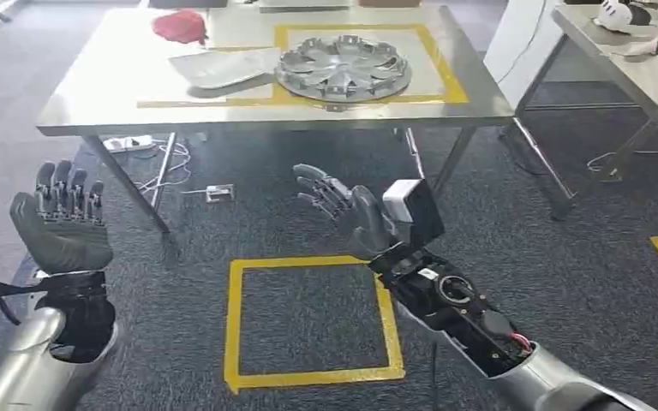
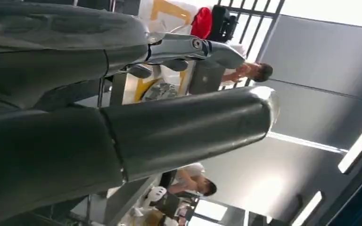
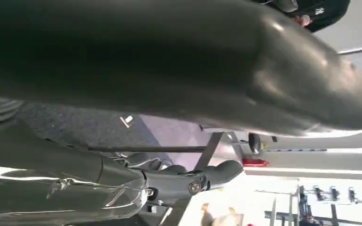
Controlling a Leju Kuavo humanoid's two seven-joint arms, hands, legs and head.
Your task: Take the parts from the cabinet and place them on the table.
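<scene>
**Both robot hands raised and empty in front of a bench carrying car parts**

Seen from the robot's head, a steel bench (image 1: pixel 94 107) stands ahead on dark grey carpet. A rectangle of yellow tape is marked on its top. Inside that rectangle lies a round silver wheel cover (image 1: pixel 343 68), flat on the bench. Just beside it, toward the robot's left, lies a pale grey curved panel (image 1: pixel 223 67), its edge close to or touching the wheel cover; which of the two cannot be told. Farther back on the bench sits a red object (image 1: pixel 180 26).

The left hand (image 1: pixel 62 224) is held upright low at the left side, palm facing the camera, its fingers (image 1: pixel 68 193) straight, slightly apart, and holding nothing. The right hand (image 1: pixel 349 214) reaches forward near the middle of the view, below the bench's front edge, with its fingers (image 1: pixel 319 190) spread and lightly curved, also holding nothing. Both hands are well apart from the parts on the bench.

On the floor between the arms is a square outline of yellow tape (image 1: pixel 308 317). A white power strip (image 1: pixel 128 143) and cables lie under the bench. A second bench (image 1: pixel 643 77) stands to the right.

In the left wrist view, people (image 2: pixel 252 71) sit in the background beyond the hand.
</scene>
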